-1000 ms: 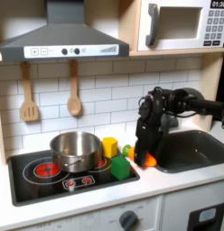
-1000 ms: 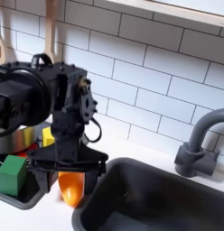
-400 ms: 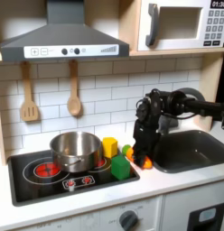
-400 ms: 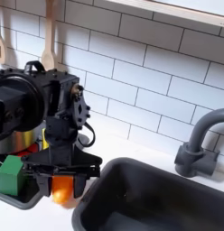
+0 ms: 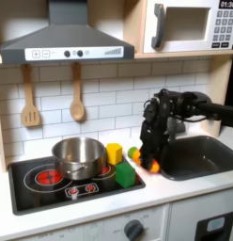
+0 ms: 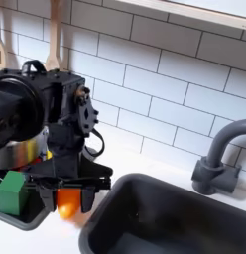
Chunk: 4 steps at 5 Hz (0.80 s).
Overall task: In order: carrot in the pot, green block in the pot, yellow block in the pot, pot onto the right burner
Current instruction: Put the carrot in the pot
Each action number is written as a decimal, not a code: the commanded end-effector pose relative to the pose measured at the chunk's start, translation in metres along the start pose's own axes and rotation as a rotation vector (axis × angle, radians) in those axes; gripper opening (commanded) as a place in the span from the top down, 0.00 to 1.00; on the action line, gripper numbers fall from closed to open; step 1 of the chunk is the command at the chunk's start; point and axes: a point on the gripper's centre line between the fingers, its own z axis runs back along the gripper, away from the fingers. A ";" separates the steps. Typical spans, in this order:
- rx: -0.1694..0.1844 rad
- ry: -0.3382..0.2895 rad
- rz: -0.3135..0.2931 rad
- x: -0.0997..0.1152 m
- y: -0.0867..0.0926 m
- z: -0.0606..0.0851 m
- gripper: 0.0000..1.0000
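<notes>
The orange carrot (image 5: 152, 168) (image 6: 68, 201) lies low over the white counter between stove and sink, its green stem end pointing at the yellow block. My gripper (image 5: 147, 161) (image 6: 70, 200) points down over it, and its fingers press on the carrot from both sides. The shiny steel pot (image 5: 79, 156) stands on the stovetop in the first exterior view's left. Right of the pot sits the yellow block (image 5: 114, 152), and the green block (image 5: 125, 174) (image 6: 11, 190) rests in front of it near the stove's edge.
The black stovetop (image 5: 48, 188) has a red burner (image 5: 49, 176) showing beside the pot. A dark sink (image 5: 198, 155) (image 6: 175, 218) with a grey faucet (image 6: 219, 159) lies close to the arm. Two wooden utensils (image 5: 77, 94) hang on the tiled wall.
The gripper has shifted a little toward the stove in the second exterior view and closed in on the carrot, which moved with it. Pot and blocks have not moved.
</notes>
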 end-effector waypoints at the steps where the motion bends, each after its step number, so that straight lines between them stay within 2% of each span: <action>1: -0.018 -0.050 -0.014 0.004 0.000 0.027 1.00; 3: -0.038 -0.098 -0.016 0.013 0.008 0.059 1.00; 4: -0.049 -0.096 0.032 0.017 0.028 0.068 1.00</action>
